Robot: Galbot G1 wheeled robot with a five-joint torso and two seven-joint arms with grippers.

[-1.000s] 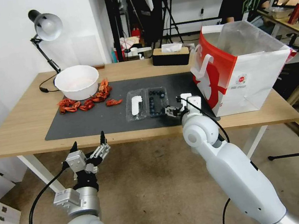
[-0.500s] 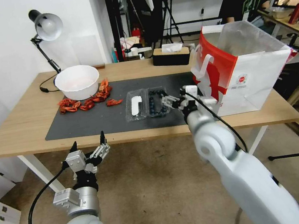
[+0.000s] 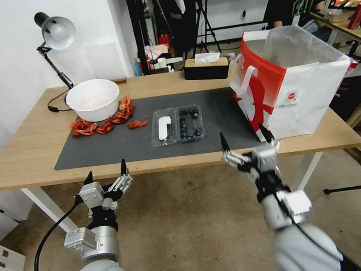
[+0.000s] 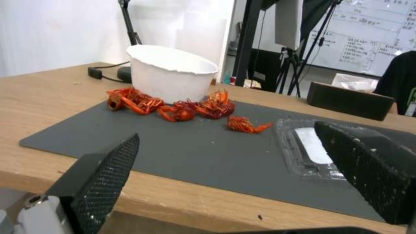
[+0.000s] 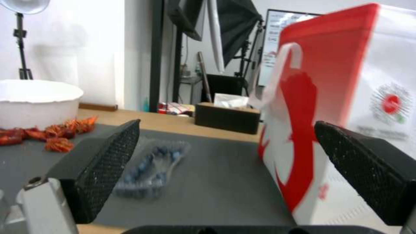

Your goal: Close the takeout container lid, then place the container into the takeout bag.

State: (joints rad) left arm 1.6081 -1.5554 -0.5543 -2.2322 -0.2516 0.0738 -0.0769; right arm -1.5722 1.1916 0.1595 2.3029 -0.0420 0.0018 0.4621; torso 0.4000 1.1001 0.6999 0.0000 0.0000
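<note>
The takeout container (image 3: 189,123) lies open flat on the dark mat, blueberries in its right half. Its lid (image 3: 164,128), marked by a white sticker, lies flat to the left of that half. The red-and-white takeout bag (image 3: 290,83) stands upright and open at the table's right end. My right gripper (image 3: 244,137) is open, in front of the table edge and short of the container (image 5: 151,165) and bag (image 5: 346,107). My left gripper (image 3: 106,169) is open, low before the table's front edge, with the lid (image 4: 314,149) ahead of it.
A big white bowl (image 3: 92,99) stands at the mat's back left with red crayfish (image 3: 104,124) scattered before it. A black tissue box (image 3: 206,68) sits at the back and a desk lamp (image 3: 55,36) at the far left. A person sits behind the bag.
My right gripper has drawn back from the container's right edge, off the table, to in front of the table edge, fingers up. The container, bag and left arm have not moved.
</note>
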